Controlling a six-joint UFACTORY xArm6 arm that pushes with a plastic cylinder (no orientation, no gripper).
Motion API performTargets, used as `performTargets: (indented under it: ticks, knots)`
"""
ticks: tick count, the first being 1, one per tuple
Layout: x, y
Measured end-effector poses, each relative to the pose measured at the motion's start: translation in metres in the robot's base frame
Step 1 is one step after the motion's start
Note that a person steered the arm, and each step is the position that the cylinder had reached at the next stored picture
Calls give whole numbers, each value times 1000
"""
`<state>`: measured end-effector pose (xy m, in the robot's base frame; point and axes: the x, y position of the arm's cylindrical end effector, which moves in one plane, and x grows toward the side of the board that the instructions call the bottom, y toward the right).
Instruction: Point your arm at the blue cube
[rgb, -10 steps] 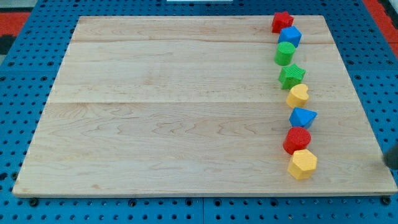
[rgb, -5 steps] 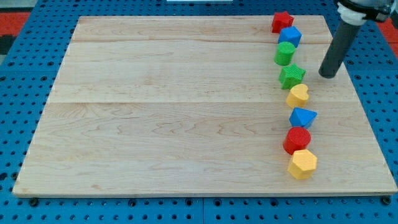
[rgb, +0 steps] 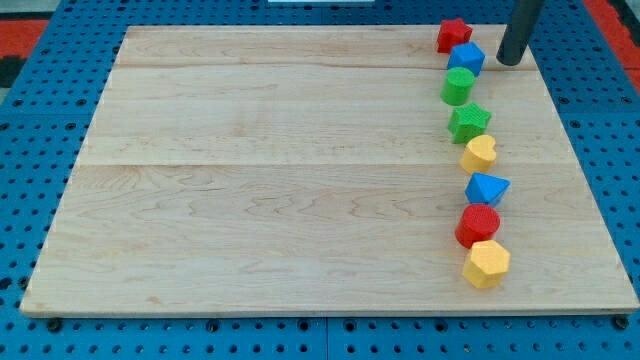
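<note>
The blue cube (rgb: 466, 58) sits near the top right of the wooden board (rgb: 280, 170), second from the top in a column of blocks. My tip (rgb: 511, 61) is down on the board just to the view's right of the blue cube, a small gap apart from it. The dark rod rises from the tip out of the view's top edge.
The column runs down the board's right side: a red star (rgb: 453, 35), the blue cube, a green cylinder (rgb: 458, 86), a green star (rgb: 469, 123), a yellow heart (rgb: 479, 153), a blue triangular block (rgb: 486, 189), a red cylinder (rgb: 477, 225), a yellow hexagon (rgb: 487, 264).
My tip has moved up the board's right side, from the lower right edge past the green star to beside the blue cube. No block has moved.
</note>
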<state>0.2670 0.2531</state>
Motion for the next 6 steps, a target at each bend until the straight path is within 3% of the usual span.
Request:
performTargets:
  ticks: [6]
  knots:
    - [0, -33]
